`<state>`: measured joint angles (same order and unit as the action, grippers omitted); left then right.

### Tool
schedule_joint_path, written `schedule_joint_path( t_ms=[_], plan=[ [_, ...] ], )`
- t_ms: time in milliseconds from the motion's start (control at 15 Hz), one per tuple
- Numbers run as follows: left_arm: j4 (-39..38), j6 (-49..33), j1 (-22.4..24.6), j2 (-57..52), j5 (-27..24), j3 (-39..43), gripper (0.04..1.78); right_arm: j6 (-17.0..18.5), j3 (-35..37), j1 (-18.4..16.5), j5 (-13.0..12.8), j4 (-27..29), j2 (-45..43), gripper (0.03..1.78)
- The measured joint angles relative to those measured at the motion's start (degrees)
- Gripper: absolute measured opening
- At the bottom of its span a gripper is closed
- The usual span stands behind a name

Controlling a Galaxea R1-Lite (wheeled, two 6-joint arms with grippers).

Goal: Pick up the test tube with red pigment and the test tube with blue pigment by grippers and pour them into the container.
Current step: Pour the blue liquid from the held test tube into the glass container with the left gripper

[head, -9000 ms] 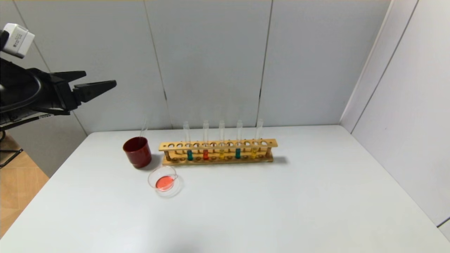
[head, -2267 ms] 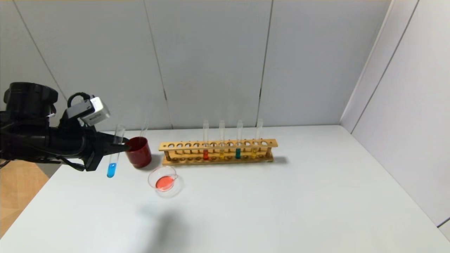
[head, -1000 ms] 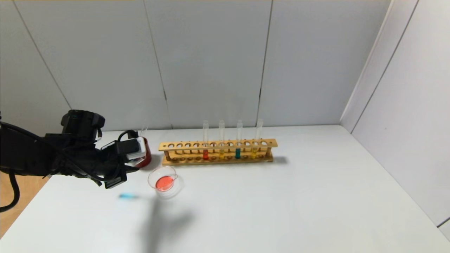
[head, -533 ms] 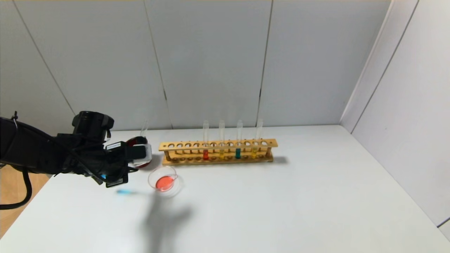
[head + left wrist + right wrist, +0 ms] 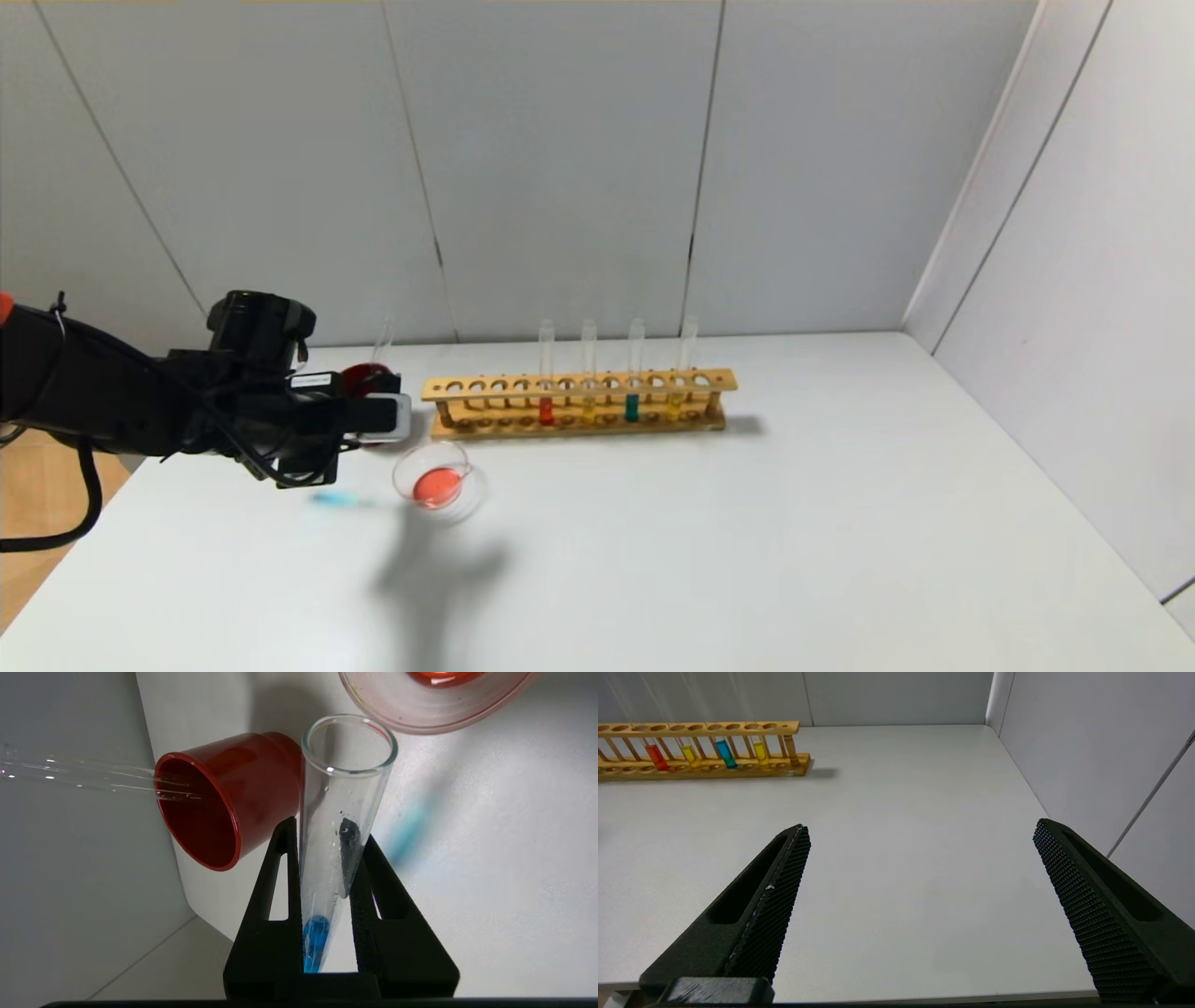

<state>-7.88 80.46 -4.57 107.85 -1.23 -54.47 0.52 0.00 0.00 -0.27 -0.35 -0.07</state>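
My left gripper [image 5: 327, 833] is shut on the test tube with blue pigment [image 5: 343, 788]. The tube lies tilted, its open mouth next to the rim of the container [image 5: 434, 704]. The blue liquid [image 5: 314, 942] sits at the tube's closed end, near the palm. In the head view the left gripper [image 5: 369, 429] hovers just left of the container [image 5: 437, 481], a clear dish holding red liquid, and hides the tube. A test tube with red pigment [image 5: 546, 409] and another blue one [image 5: 632, 407] stand in the rack. My right gripper [image 5: 920, 828] is open and empty over the near right table.
The wooden rack [image 5: 579, 385] also holds two yellow tubes [image 5: 589, 409]. A dark red cup [image 5: 224, 798] with an empty glass tube [image 5: 93, 774] stands behind the left gripper. A blue tint [image 5: 341, 501] lies on the table under the gripper. Walls close the back and right.
The left gripper took the blue tube from the rack, tipped it over, and now holds still beside the dish. The right arm has not moved.
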Motion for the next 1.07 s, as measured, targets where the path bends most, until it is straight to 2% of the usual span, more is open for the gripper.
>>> schedule_joint_path(
  t_ms=[1067],
  plan=[
    [-0.06, 2.26, -3.08, 2.54, 7.46, 0.43, 0.34, 0.0, 0.0, 0.0, 0.0, 0.02, 0.0, 1.75]
  ],
)
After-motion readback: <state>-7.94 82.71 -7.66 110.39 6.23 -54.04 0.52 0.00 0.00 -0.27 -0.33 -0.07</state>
